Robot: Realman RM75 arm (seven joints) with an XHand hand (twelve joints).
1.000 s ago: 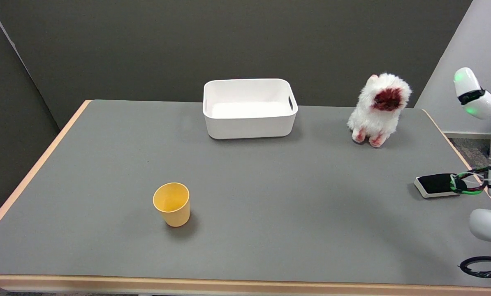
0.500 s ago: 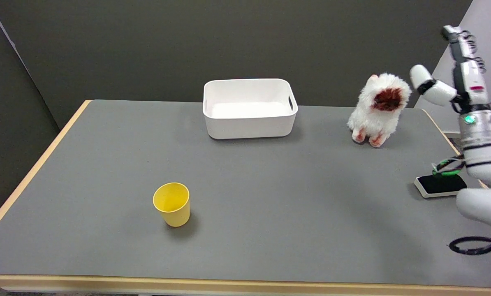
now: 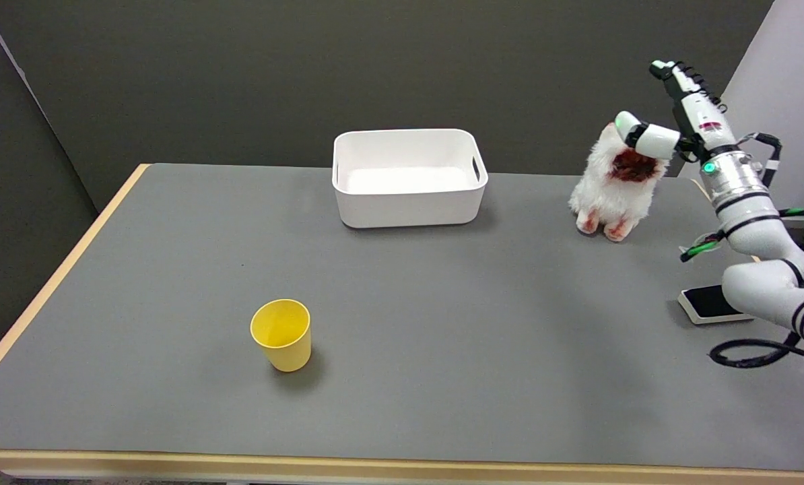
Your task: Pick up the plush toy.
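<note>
On your far left the grey table (image 3: 442, 323) runs along its pale wooden edge; nearest you on that side stands a yellow cup (image 3: 281, 334), upright and open at the top, well apart from everything else. Move your eye rightward and back; there you find the white bin (image 3: 409, 177), with a slot handle showing in its right wall and nothing visible inside. Further right, near the table's far right corner, sits the plush toy (image 3: 614, 188), white and shaggy with a dark reddish face and pinkish feet, upright on the tabletop. Your right hand (image 3: 675, 118) is up beside the toy's head; one white finger reaches left across the top of the head, overlapping it in this view, while the rest of the hand points up and away; the fingers are spread and hold nothing, though you cannot tell whether that finger actually touches the fur. Below your forearm, by the right edge, lies a flat black-topped pad (image 3: 708, 304); a black cable (image 3: 745, 351) loops just beside it.
</note>
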